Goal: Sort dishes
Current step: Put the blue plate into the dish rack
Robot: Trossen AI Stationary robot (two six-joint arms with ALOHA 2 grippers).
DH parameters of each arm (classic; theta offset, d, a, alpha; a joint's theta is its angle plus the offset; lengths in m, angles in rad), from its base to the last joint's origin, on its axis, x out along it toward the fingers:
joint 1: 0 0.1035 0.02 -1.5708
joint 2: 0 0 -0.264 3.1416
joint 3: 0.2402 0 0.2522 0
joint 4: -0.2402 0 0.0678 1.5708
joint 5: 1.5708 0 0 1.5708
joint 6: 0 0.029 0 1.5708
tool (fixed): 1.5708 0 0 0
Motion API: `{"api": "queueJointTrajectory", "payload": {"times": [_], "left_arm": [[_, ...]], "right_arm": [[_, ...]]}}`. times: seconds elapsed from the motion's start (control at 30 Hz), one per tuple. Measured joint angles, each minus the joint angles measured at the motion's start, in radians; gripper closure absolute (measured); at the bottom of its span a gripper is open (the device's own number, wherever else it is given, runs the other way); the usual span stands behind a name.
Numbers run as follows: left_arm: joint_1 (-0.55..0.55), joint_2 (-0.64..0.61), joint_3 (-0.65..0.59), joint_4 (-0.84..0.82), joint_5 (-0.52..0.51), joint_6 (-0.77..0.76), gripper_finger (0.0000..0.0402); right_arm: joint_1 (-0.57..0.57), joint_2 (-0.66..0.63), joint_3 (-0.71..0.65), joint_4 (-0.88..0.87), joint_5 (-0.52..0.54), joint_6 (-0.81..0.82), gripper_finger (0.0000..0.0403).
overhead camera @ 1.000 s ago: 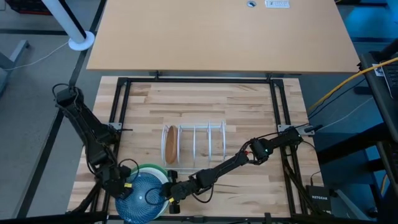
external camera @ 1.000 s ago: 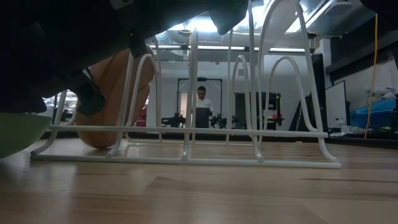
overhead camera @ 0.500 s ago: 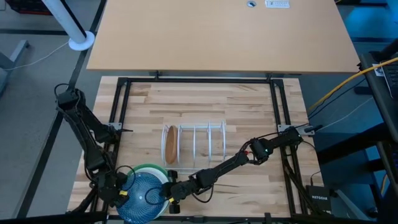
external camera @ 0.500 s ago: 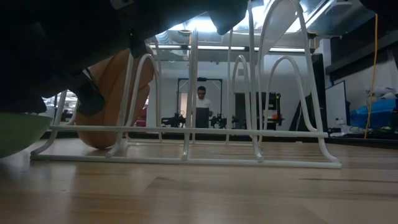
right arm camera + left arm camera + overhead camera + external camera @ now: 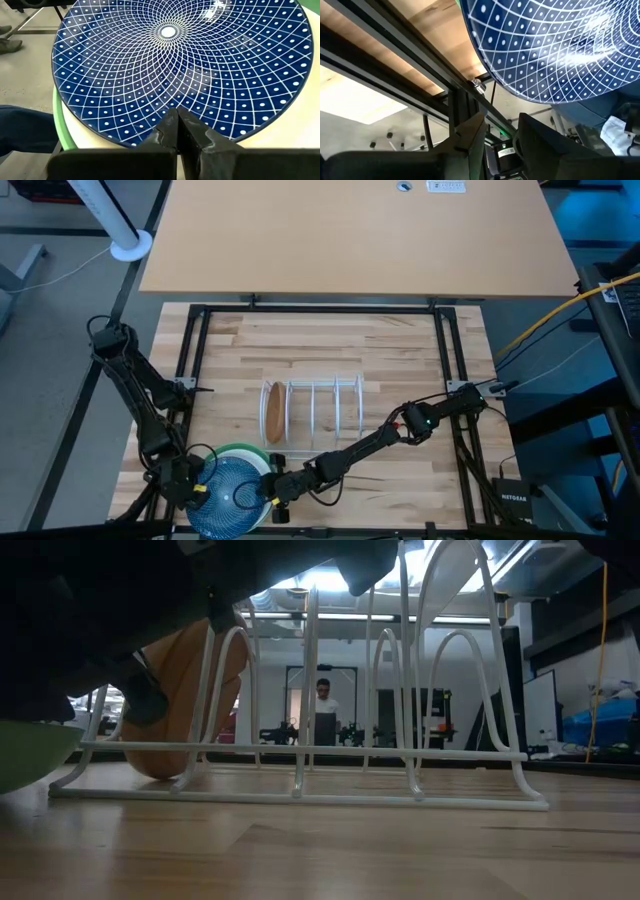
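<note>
Near the table's front left, a dark blue plate [image 5: 230,495] with a white grid pattern lies on top of a white plate [image 5: 280,132], which lies on a green plate [image 5: 243,451]. A tan-brown plate [image 5: 273,412] stands on edge in the left slot of the white wire rack [image 5: 315,412]. My right gripper [image 5: 268,495] is shut at the blue plate's right rim. My left gripper [image 5: 200,488] is open beside the plate's left rim [image 5: 485,75], with nothing between its fingers [image 5: 470,135]. My right gripper sets its shut fingertips [image 5: 177,122] on the blue plate's rim [image 5: 150,134], on the side toward the table's right. The fingers slant down from the right. The plate lies flat on the stack below it.
The table's black frame rail [image 5: 410,55] runs close under the left gripper, at the table's left front corner. The rack stands just behind the stack. A larger tan tabletop [image 5: 350,235] lies beyond the far edge. In the low view a person [image 5: 323,705] stands far back in the room.
My left gripper has moved a little toward the table's near edge and down, along the blue plate's left rim, its fingers still apart. The plates have not moved.
</note>
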Motion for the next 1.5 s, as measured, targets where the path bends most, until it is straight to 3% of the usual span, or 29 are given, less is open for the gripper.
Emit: {"api": "queueJointTrajectory", "payload": {"times": [0.3,0.53,0.9,1.23,1.5], "left_arm": [[0.059,0.006,-0.002,-0.012,0.010,0.048,0.0290],[0.126,0.011,-0.005,-0.190,0.031,0.137,0.0290],[0.137,0.012,-0.003,-0.235,0.035,0.163,0.0290],[0.159,0.014,-0.003,-0.159,-0.089,0.218,0.0290],[0.159,0.013,-0.004,-0.055,-0.102,0.322,0.0290]], "right_arm": [[0.000,0.000,0.000,0.000,0.000,0.000,0.0397],[-0.005,0.000,0.000,0.003,-0.001,0.000,0.0397],[-0.006,0.000,0.000,0.007,-0.001,0.002,0.0397],[-0.006,0.000,-0.001,-0.008,0.005,-0.002,0.0397],[-0.005,0.000,-0.001,-0.010,0.011,0.000,0.0397]]}}
